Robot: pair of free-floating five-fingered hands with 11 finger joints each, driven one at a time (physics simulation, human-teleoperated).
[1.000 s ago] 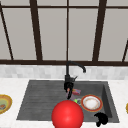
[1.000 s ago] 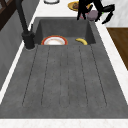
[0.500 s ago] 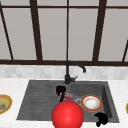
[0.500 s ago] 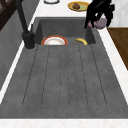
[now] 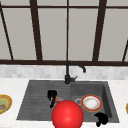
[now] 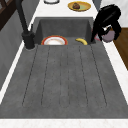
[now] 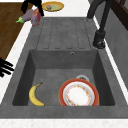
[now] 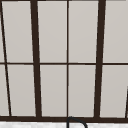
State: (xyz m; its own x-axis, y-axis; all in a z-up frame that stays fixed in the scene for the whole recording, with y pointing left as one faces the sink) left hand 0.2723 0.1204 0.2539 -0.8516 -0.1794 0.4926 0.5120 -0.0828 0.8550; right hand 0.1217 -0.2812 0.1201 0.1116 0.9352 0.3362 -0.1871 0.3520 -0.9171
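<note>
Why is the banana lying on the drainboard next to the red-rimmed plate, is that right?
Not quite. The banana does lie next to the red-rimmed plate, but both are down in the sink basin, not on the drainboard. The right side view shows it best: the banana rests on the basin floor, left of the plate.

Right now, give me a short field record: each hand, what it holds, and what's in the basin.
left hand: over the drainboard, curled round a pink and purple object
right hand: at the sink's front right edge, holds nothing
basin: banana, red-rimmed plate
foreground: red ball
counter: yellow dish with food
</note>
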